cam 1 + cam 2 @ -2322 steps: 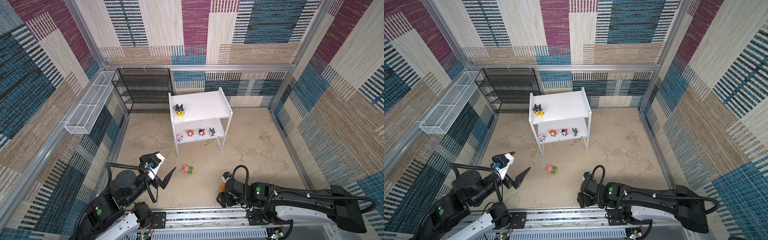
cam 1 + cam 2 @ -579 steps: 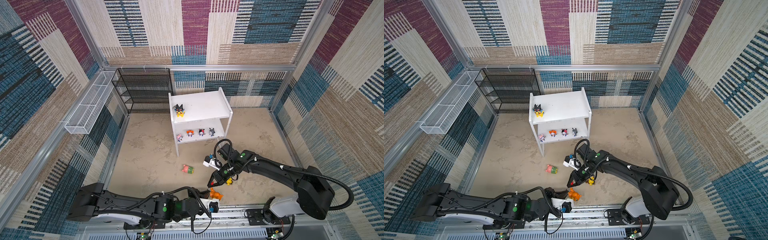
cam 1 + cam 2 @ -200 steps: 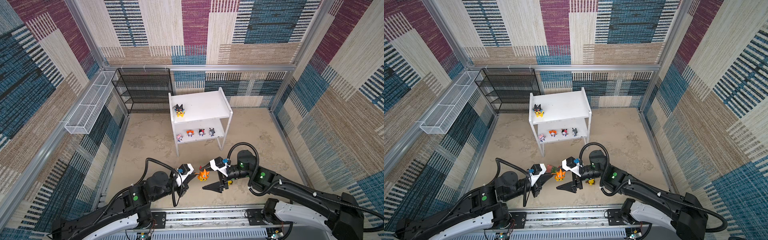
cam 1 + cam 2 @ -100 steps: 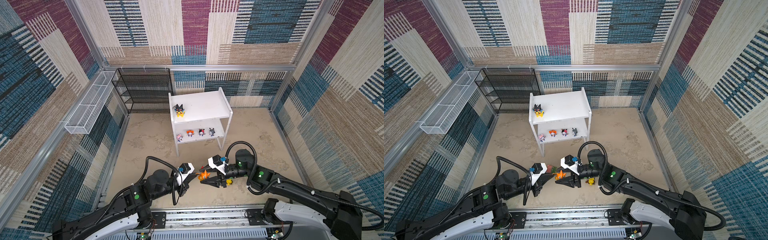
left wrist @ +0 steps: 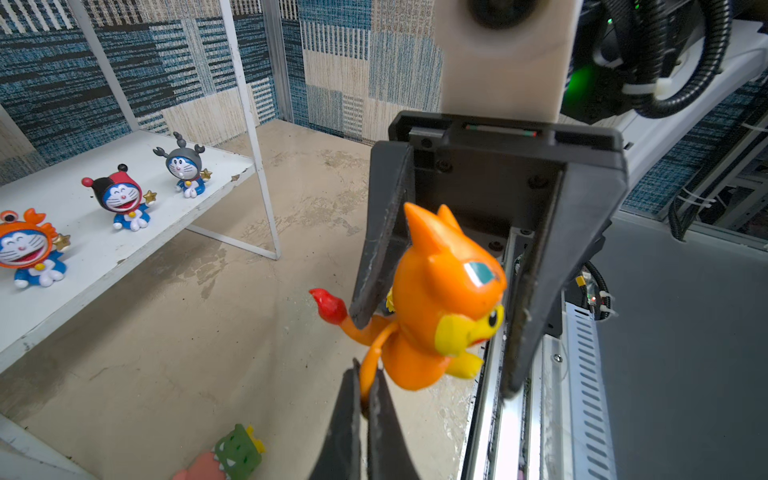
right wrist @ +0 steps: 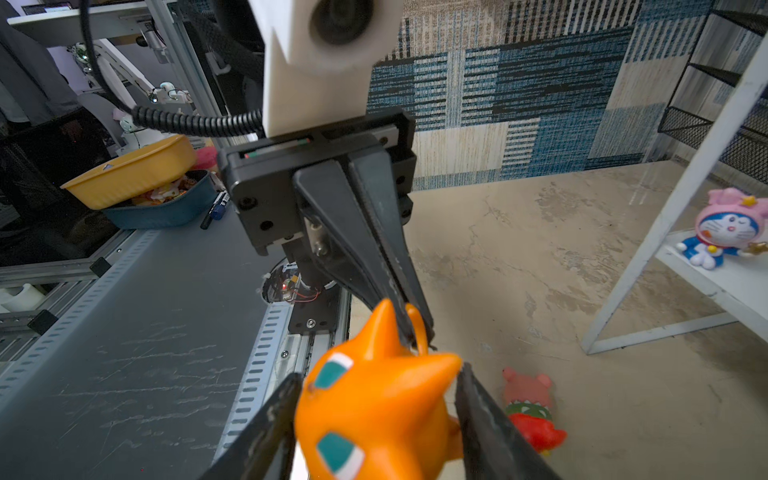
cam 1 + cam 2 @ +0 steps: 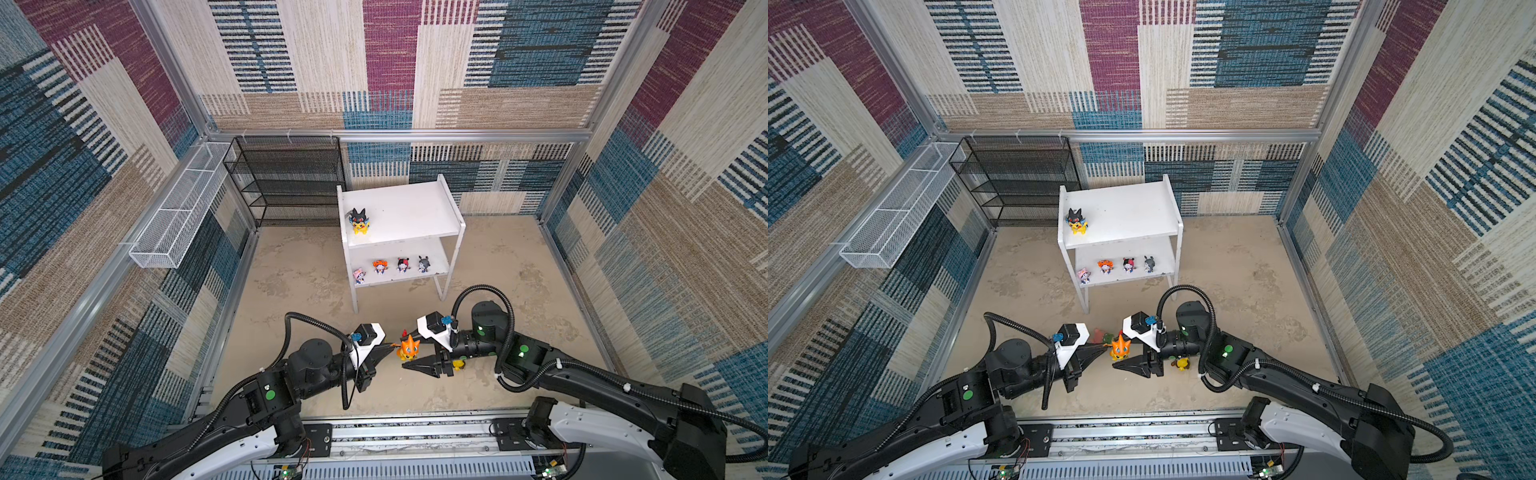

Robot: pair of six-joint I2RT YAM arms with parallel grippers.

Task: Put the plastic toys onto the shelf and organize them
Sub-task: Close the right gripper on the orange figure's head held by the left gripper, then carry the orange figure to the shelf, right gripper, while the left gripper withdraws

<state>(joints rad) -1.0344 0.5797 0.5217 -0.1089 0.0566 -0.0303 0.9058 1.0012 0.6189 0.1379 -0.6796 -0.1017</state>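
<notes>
Looks like a robotics lab cell: aluminium frame (image 7: 399,135), carpet-tile walls (image 7: 390,50), two arms (image 7: 266,395) mounted on a slotted rail (image 7: 415,436) (bins (image 6: 133,170) of clutter just outside).

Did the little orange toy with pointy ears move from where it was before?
Yes. The orange pointy-eared plastic figurine left the floor and is now nearer the white two-tier shelf.

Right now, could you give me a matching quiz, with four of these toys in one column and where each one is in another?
Toys:
1 black-hooded toy
2 orange-hooded toy
3 pink-and-green toy
4 grey-hooded tiny toy

Places:
A lying on the floor
B lower board of the shelf
C tail pinched in the left hand
D top board of the shelf

Pairs: 1-D, 2-C, 3-A, 4-B
</notes>
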